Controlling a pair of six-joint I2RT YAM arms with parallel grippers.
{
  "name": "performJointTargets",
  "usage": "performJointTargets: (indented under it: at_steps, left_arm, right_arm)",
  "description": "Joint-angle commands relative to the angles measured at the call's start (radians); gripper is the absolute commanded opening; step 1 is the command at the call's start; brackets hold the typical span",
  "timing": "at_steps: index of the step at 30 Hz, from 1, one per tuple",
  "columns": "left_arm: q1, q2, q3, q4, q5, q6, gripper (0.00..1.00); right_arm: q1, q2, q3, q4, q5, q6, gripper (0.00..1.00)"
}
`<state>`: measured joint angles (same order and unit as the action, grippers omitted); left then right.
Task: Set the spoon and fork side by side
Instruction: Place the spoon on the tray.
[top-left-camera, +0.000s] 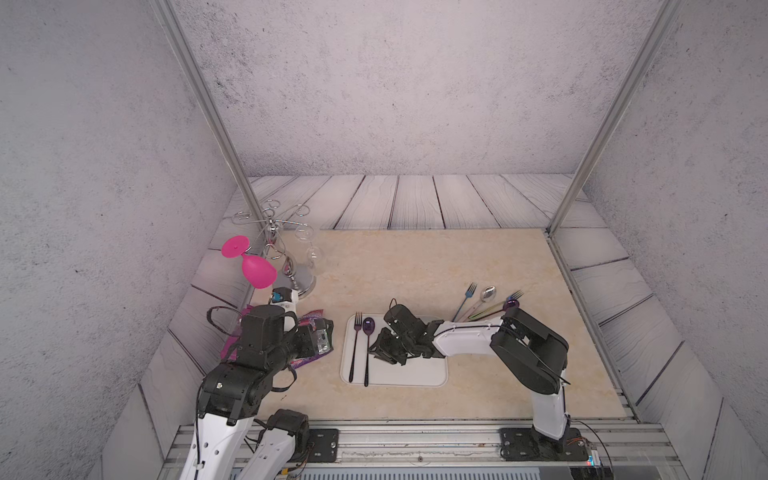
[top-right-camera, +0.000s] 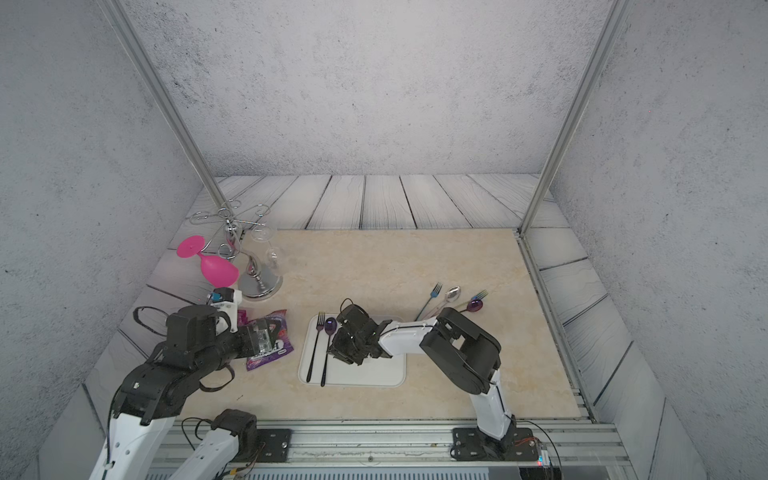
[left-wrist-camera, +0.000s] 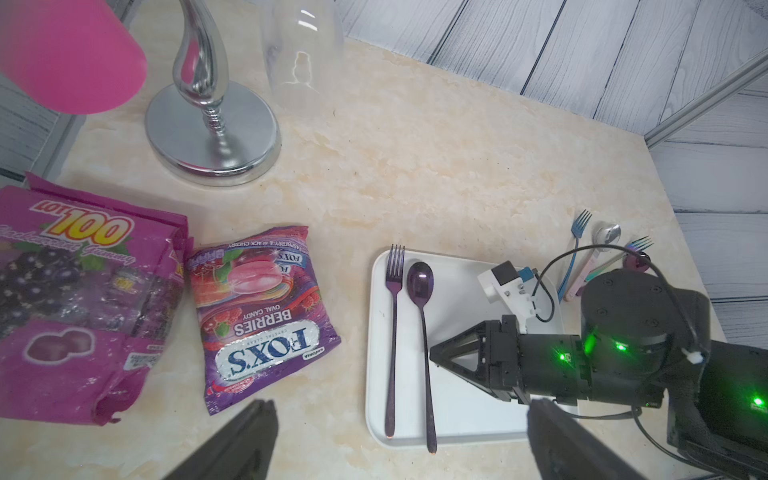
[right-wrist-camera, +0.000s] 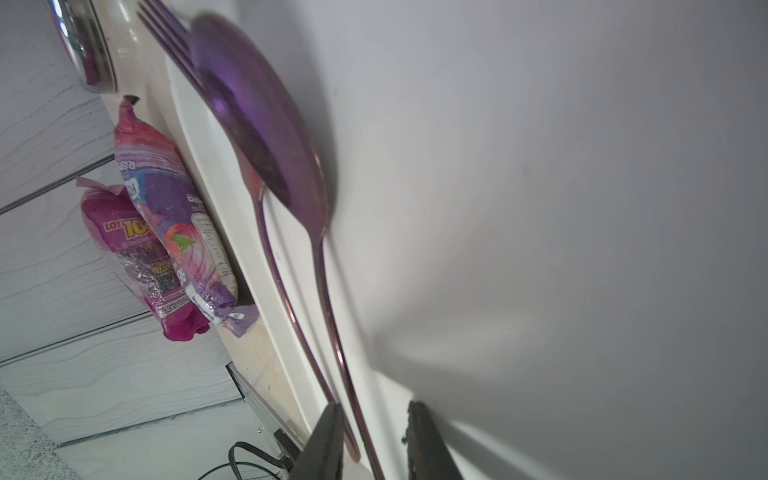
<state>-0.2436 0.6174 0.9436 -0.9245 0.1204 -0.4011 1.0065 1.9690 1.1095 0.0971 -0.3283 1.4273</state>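
A purple fork (top-left-camera: 355, 337) (left-wrist-camera: 394, 316) and a purple spoon (top-left-camera: 368, 326) (left-wrist-camera: 420, 278) lie side by side, parallel and a little apart, along the left part of a white tray (top-left-camera: 415, 374) (left-wrist-camera: 457, 407). The spoon's handle end sticks out just past the tray's front rim. My right gripper (top-left-camera: 372, 351) (right-wrist-camera: 374, 405) rests low on the tray at the spoon's handle. Its jaws are a little apart, the handle runs between them and a gap shows beside it. The spoon (right-wrist-camera: 257, 116) looks large in the right wrist view. My left gripper (top-left-camera: 329, 336) (left-wrist-camera: 401, 402) hovers wide open left of the tray, holding nothing.
Two purple candy bags (left-wrist-camera: 257, 316) (left-wrist-camera: 75, 291) lie left of the tray under my left arm. Behind them stands a chrome glass rack (top-left-camera: 301, 282) with a pink glass (top-left-camera: 257, 270) and a clear glass (top-left-camera: 313, 251). More cutlery (top-left-camera: 486, 303) lies behind my right arm.
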Motion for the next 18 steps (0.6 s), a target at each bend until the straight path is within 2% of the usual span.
performJointTargets:
  at_steps: [1,9,14,18]
  left_arm:
    - [-0.003,-0.009,0.001,0.004,0.008,-0.006,0.99]
    - [-0.003,-0.018,-0.003,0.006,0.01,-0.01,0.99]
    - [-0.003,-0.016,-0.004,0.007,0.01,-0.01,0.99]
    - [-0.003,-0.016,-0.004,0.008,0.008,-0.008,0.99]
  right_arm:
    - [0.009,0.004,-0.011,-0.017,-0.014,0.053,0.28]
    - [0.02,0.042,-0.008,0.015,-0.037,0.085,0.24]
    - [0.018,0.064,-0.005,0.036,-0.039,0.1,0.14]
    - [0.015,0.087,0.0,0.054,-0.044,0.111,0.11]
